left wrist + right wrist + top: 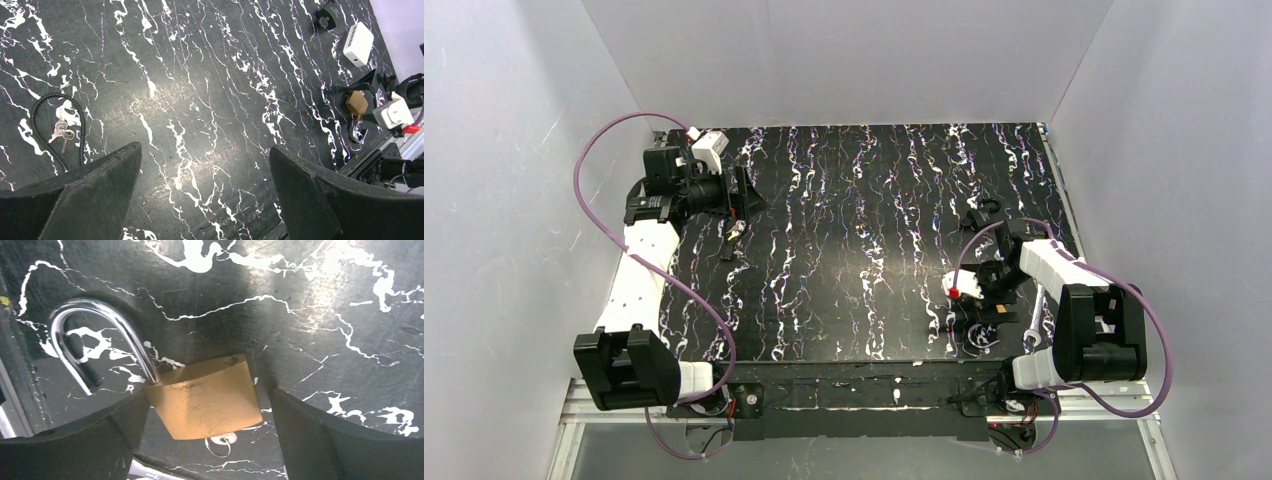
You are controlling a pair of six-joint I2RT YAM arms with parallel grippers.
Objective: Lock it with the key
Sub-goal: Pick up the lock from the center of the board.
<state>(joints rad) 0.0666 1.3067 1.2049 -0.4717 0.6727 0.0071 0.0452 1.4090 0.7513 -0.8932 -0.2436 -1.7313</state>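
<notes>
- Right wrist view shows the lock (200,407) lying flat on the table (310,305), in its near right part, between the fingers of the right end effector (206,396), which is wide open and grips nothing.
- I judge it straddles the brass body so that closing would pinch the two narrow sides.
- Its long axis runs from the key (220,444) at the lower end towards the upper left, where the shackle (95,330) points, its free leg out of the body.
- The left end effector (205,192) is also wide open and empty, well apart, probably waiting.
</notes>
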